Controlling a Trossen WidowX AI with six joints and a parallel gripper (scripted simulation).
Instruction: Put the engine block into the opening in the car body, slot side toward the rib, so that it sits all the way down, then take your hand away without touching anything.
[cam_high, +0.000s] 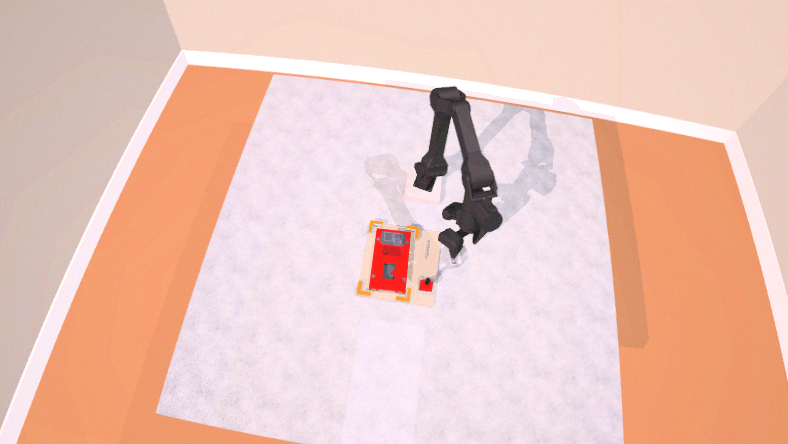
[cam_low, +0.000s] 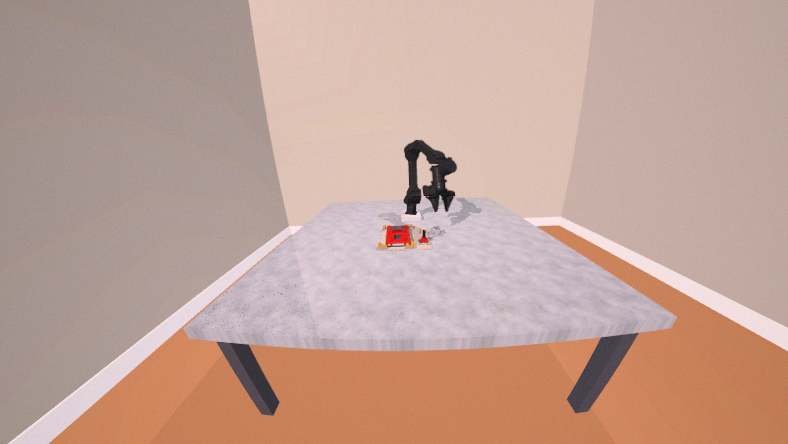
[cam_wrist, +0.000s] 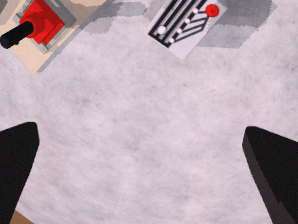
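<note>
Gripper, one: fingers spread, empty, toward the counter's far edge; engine block needed centring before descent.

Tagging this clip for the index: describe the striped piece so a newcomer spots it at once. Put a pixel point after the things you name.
On the marbled table (cam_high: 308, 220) (cam_low: 468, 297) lies a beige board (cam_high: 429, 300) (cam_low: 421, 251) (cam_wrist: 33, 62). Beside its lever side sits a small pale block (cam_high: 454, 260) (cam_wrist: 185, 47). Only it has black stripes and a red dot.
</note>
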